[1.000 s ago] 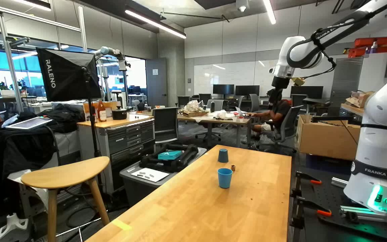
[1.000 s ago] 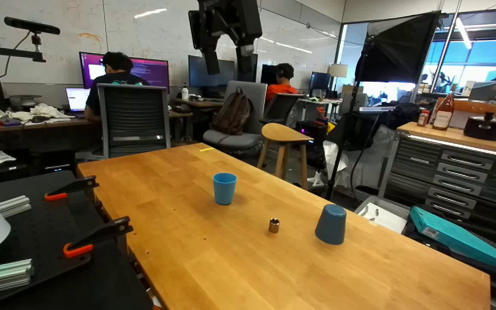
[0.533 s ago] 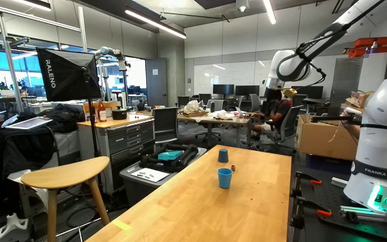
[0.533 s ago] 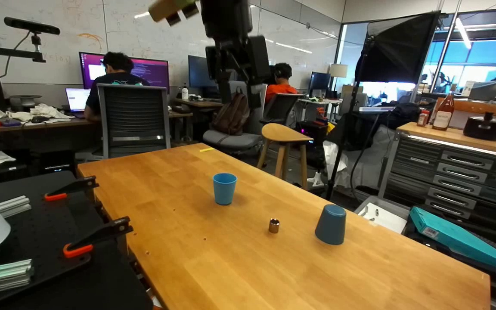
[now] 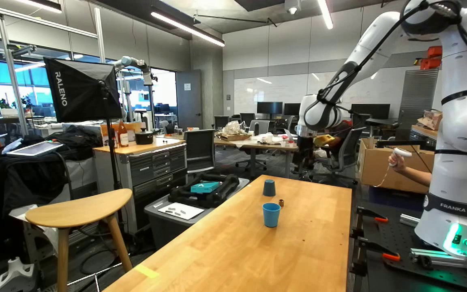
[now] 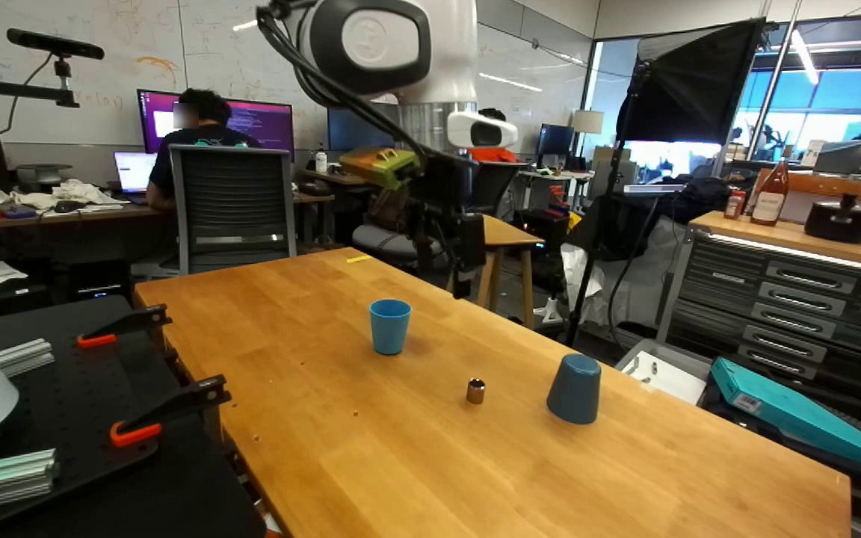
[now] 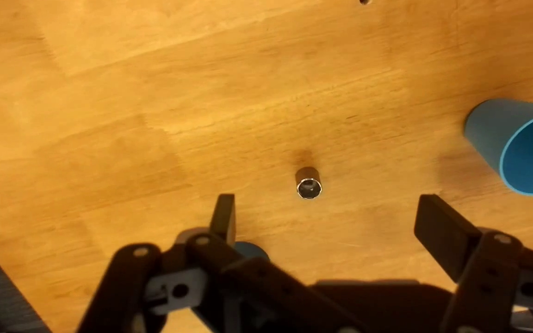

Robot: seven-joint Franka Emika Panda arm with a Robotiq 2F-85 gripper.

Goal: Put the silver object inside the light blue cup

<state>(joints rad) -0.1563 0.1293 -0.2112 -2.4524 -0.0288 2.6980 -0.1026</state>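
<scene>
The silver object is a small hollow metal socket standing on the table. It also shows in an exterior view and in the wrist view. The light blue cup stands upright with its mouth up. It also shows in an exterior view and at the right edge of the wrist view. My gripper is open and empty above the table. In the wrist view the socket lies between and just ahead of the two fingertips. The gripper also shows in an exterior view.
A darker blue cup stands upside down near the socket, partly hidden behind the left finger in the wrist view. The black board beside the wooden table has clamps along one edge. A hand holds a white controller near the arm's base.
The arm has come down and reached further over the table, lowering the gripper. A hand with a white controller has come into view. The socket and both cups have not moved.
</scene>
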